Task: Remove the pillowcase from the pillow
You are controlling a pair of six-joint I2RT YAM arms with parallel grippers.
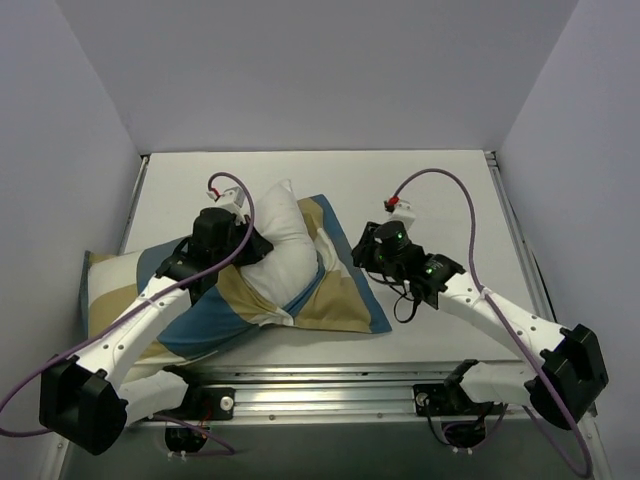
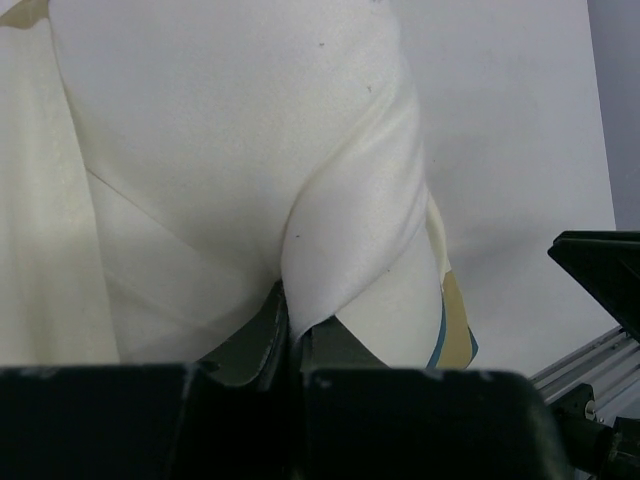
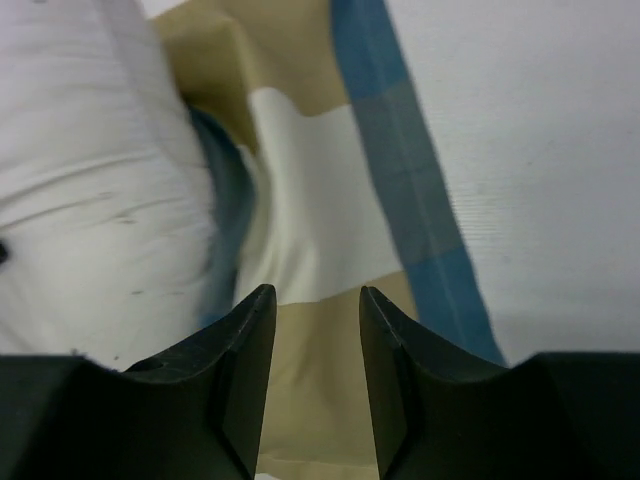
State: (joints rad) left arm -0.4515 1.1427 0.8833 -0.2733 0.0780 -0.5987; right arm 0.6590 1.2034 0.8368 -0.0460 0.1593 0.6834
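The white pillow (image 1: 278, 240) stands bunched up, its upper half out of the checked blue, tan and cream pillowcase (image 1: 345, 300), which lies flat on the table around its lower end. My left gripper (image 1: 252, 243) is shut on a fold of the pillow's white fabric, seen close up in the left wrist view (image 2: 292, 318); a corner of the pillowcase (image 2: 458, 335) shows to the right of it. My right gripper (image 1: 360, 250) is open and empty, hovering over a tan block of the pillowcase (image 3: 320, 400) beside the pillow (image 3: 90, 200).
The white table (image 1: 440, 190) is boxed in by white walls at the back and both sides. A metal rail (image 1: 330, 385) runs along the near edge between the arm bases. The pillowcase's left part (image 1: 110, 290) reaches the left wall.
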